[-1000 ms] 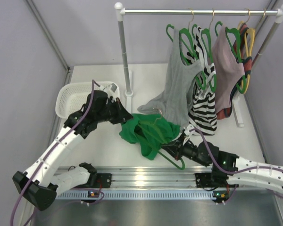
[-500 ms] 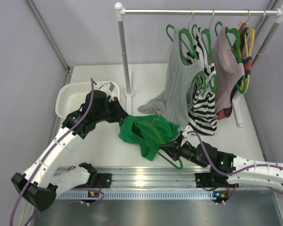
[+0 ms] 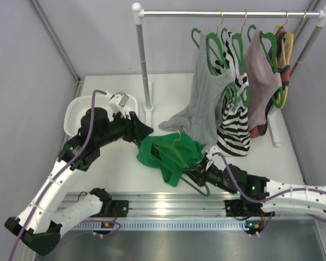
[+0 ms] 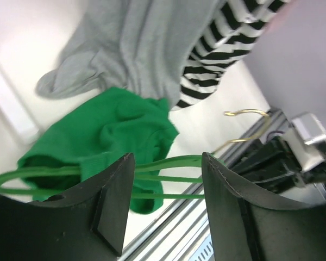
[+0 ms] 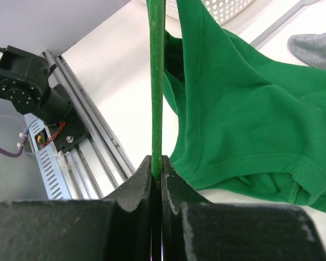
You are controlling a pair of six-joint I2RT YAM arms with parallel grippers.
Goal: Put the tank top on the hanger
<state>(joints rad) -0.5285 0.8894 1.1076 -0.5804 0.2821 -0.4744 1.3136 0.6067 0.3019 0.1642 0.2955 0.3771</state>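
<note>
One tank top (image 3: 171,153) lies bunched on the table (image 3: 119,166), between the two pincers. One hanger (image 5: 156,81) appears to pass inside it. Part of its frame is hidden under the fabric, and the gold hook (image 4: 249,111) and green rod protrude.

Right pincer (image 5: 156,166): clamped on the hanger's rod.

Left pincer (image 4: 167,168): jaws apart, empty, just beside the fabric.

One basket (image 3: 76,117) is partly covered by the left arm (image 3: 70,163).

Four garments hang on the rail (image 3: 228,13): grey top (image 3: 204,103), striped top (image 3: 233,130), pink top (image 3: 258,81), red-and-dark top. Their hangers overlap, so no reliable count is possible.

The thin green hanger (image 5: 156,81) runs off the right wrist view's top edge. From above, most of it shows against the bright green fabric tank top (image 3: 171,152).
</note>
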